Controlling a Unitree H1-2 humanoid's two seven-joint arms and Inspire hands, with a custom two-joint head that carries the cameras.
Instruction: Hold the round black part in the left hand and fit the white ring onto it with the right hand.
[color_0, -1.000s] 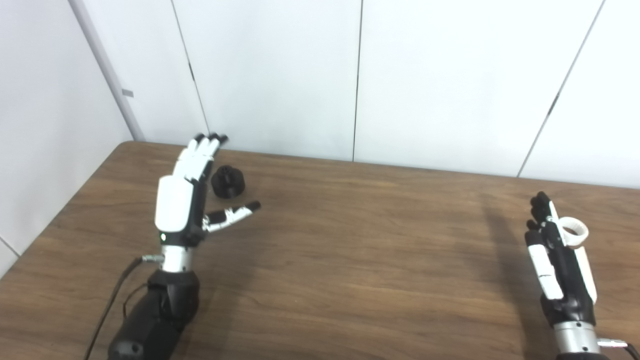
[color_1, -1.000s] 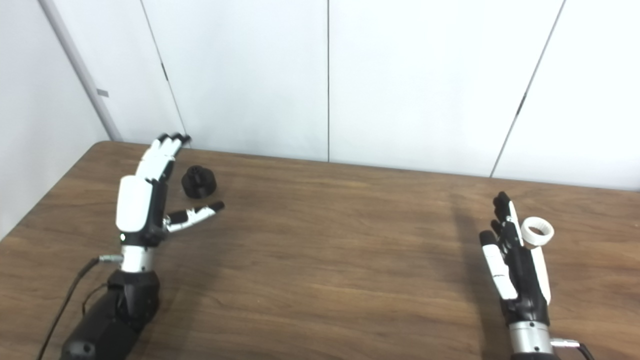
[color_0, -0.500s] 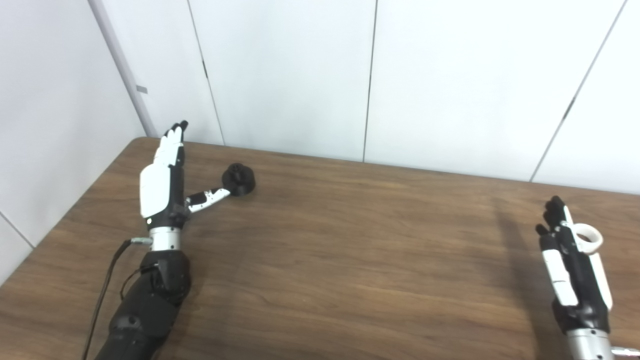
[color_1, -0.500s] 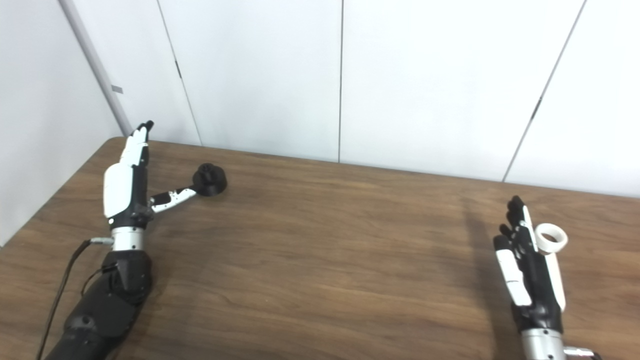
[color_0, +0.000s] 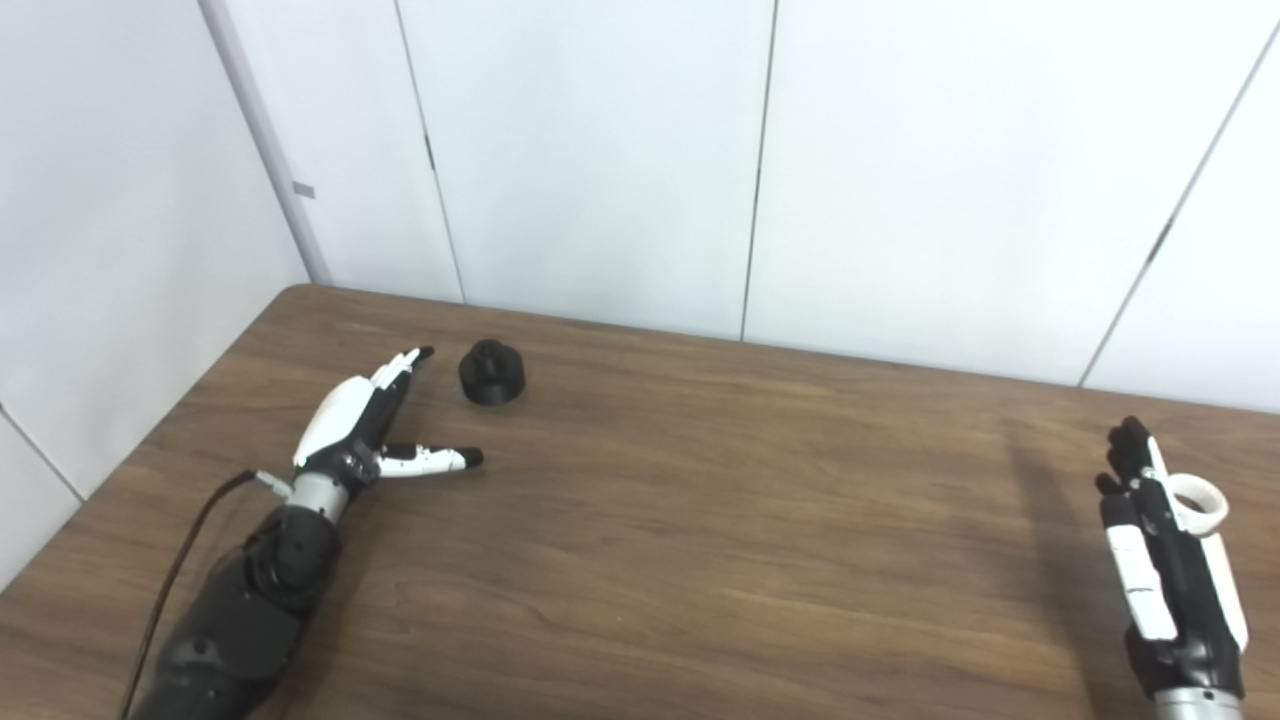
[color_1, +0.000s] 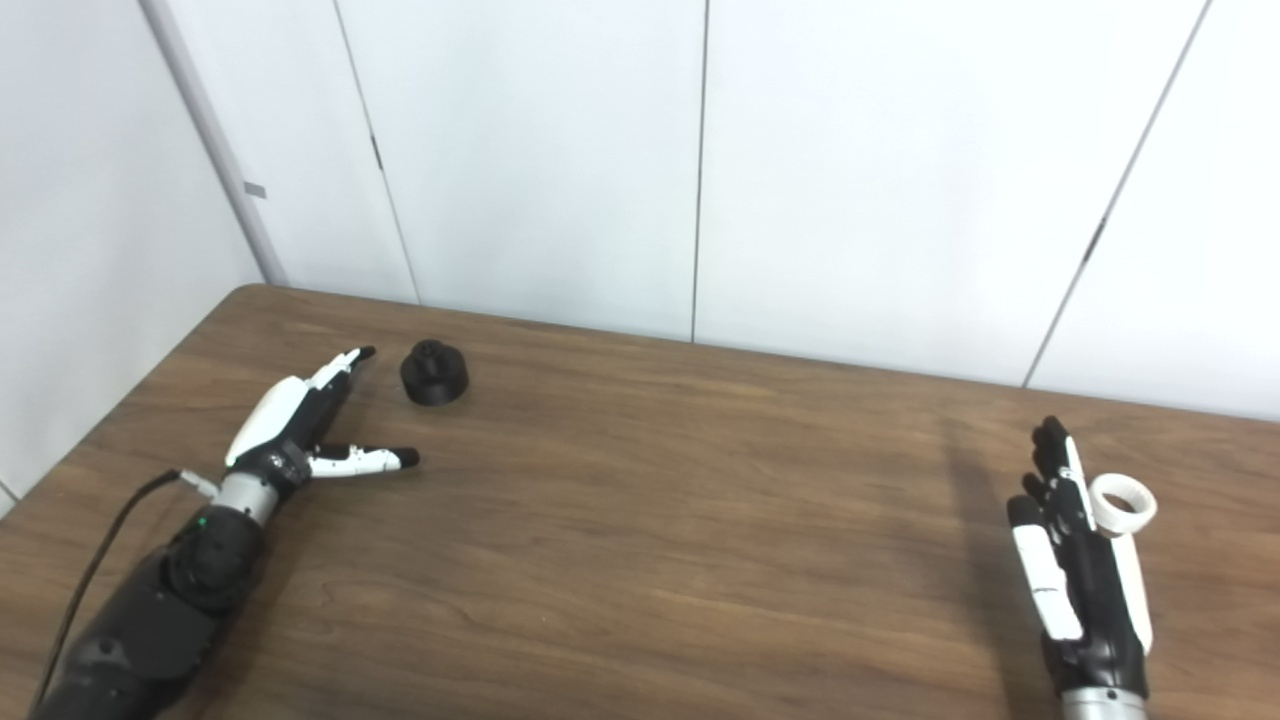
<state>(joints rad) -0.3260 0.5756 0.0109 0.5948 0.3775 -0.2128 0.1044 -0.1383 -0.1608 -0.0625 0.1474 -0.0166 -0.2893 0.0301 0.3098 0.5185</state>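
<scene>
We have our left hand low over the brown wooden table near its far left corner, fingers stretched forward and thumb swung out to the side, holding nothing. The round black plastic part sits on the table just beyond the thumb tip and beside the fingertips, apart from both. It stands upright on its wider base with a narrower boss on top, close to the far edge. We judge that the spread posture is meant to bracket the part, so that fingers and thumb can close around its base and leave the boss free for the ring.

Our right hand is near the right edge of the table, turned edge-on to us with its fingers pointing up and away. The small white plastic ring shows just beside those fingers on the outer side, its opening facing upward. We cannot tell whether the ring is held by the fingers or lies behind them on the table; the fingers look extended.

The two things are well apart, at opposite ends of the table. The black part is not grasped yet, so the fitting itself is a long way off.
</scene>
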